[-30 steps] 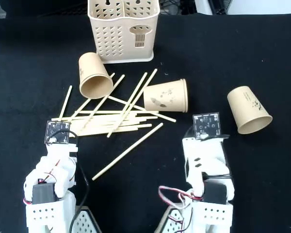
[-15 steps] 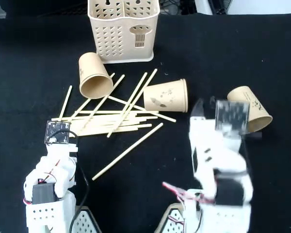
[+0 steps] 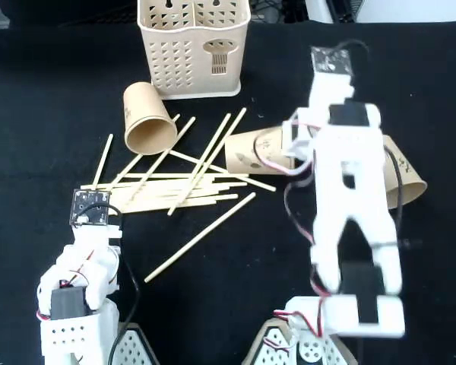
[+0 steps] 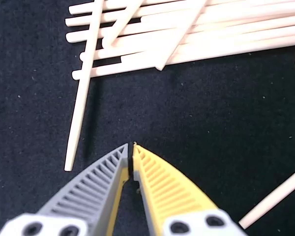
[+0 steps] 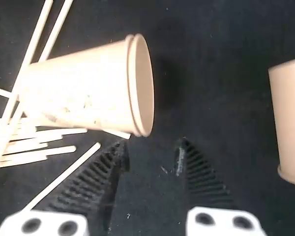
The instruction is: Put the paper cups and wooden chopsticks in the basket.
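Black cloth (image 3: 433, 91) covers the table, and the basket (image 3: 194, 46) stands upright at its far edge. Three cups lie on their sides. The left cup (image 3: 147, 119) is just in front of the basket, the middle cup (image 3: 254, 150) is partly hidden by the right arm (image 3: 349, 190), and the right cup (image 3: 412, 182) pokes out on that arm's other side. Chopsticks (image 3: 167, 190) lie in a loose heap between the left and middle cups, and a few run up against the middle cup.

The right gripper (image 5: 152, 144) hangs just off the middle cup's rim with its jaws partly apart and empty. The left gripper (image 4: 131, 147) sits low over the cloth near the chopstick ends, jaws pressed together on nothing.

The main risk is probably a roll. The jaw gap looks narrower than the cup's mouth, so an advance could nudge the rim and send the cup into the chopsticks. A hard squeeze could crease the paper wall. Sticks touching the cup might get dragged along or snag as it is lifted.
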Robot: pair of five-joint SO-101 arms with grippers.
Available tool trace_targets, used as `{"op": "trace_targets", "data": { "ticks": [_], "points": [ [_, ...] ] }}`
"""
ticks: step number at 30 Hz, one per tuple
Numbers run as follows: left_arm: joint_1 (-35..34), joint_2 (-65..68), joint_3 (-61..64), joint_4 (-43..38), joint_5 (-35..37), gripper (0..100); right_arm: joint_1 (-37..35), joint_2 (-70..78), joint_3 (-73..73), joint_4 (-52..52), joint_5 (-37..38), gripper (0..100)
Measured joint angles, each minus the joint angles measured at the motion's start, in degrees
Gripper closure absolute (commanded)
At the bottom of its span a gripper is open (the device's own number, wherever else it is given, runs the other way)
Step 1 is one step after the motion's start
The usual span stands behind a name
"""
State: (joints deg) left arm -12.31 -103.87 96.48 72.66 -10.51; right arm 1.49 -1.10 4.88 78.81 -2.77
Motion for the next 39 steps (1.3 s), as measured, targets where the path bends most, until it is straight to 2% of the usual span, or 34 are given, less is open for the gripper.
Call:
{"op": "trace_targets", "data": {
  "ticks": [8, 16, 26, 28, 31, 39],
  "points": [
    [0.00, 0.00, 0.00, 0.00, 0.00, 97, -0.53, 6.24, -2.99, -0.53, 2.55, 84.8],
    [0.00, 0.00, 0.00, 0.00, 0.00, 97, -5.10, 6.24, 0.35, -5.54, 2.55, 85.0],
    [0.00, 0.00, 0.00, 0.00, 0.00, 97, -4.57, 6.42, 3.34, -8.53, 3.34, 85.1],
    [0.00, 0.00, 0.00, 0.00, 0.00, 97, -4.48, 6.42, 4.57, -9.67, 4.57, 87.6],
    [0.00, 0.00, 0.00, 0.00, 0.00, 97, -4.40, 6.24, 6.51, -11.69, 5.27, 98.9],
    [0.00, 0.00, 0.00, 0.00, 0.00, 97, -3.34, 5.19, 8.97, -14.24, 7.56, 98.6]
  ]
}}
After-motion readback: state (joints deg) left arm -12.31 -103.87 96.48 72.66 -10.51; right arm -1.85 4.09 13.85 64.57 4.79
